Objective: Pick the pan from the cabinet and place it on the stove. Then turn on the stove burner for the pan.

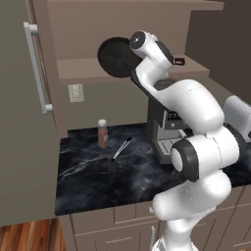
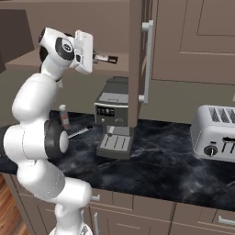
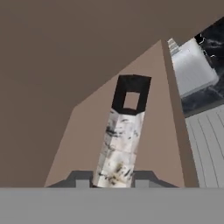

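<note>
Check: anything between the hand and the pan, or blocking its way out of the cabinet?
Nothing visible between them: the pan handle sits between the fingertips of the hand. The cabinet front is open. A coffee machine stands on the counter just below the shelf, so a steep drop could probably clip it.
</note>
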Tool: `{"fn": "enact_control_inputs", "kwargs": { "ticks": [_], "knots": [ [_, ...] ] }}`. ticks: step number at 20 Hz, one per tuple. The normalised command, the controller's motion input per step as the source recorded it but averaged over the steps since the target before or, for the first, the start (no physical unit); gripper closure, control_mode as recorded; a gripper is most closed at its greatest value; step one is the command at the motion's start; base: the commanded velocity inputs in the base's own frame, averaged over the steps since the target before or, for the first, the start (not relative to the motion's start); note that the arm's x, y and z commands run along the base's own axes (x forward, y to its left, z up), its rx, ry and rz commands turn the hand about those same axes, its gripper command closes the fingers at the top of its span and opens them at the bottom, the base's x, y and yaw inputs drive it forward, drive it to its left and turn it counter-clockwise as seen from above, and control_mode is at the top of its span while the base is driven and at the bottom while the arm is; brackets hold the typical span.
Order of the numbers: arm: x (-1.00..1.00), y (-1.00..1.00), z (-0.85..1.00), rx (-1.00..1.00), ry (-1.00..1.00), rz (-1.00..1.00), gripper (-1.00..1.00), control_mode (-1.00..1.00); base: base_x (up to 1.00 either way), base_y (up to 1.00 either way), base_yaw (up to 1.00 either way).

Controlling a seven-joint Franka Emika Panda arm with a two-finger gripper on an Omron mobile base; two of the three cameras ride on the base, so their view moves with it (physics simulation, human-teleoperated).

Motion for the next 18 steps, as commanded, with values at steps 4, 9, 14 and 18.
{"fn": "enact_control_inputs", "kwargs": {
  "ticks": [4,9,14,18],
  "knots": [
    [-0.72,-0.05,0.0,0.06,-0.06,0.0,1.0,-1.0,0.0,0.0,0.0],
    [-0.76,-0.01,-0.03,0.04,-0.03,0.0,1.0,-1.0,0.0,0.0,0.0],
    [-0.74,0.0,-0.05,0.0,0.0,0.0,1.0,-1.0,0.0,0.0,0.0],
    [-0.71,0.0,-0.04,0.0,0.0,0.0,1.0,-1.0,0.0,0.0,0.0]
  ]
}}
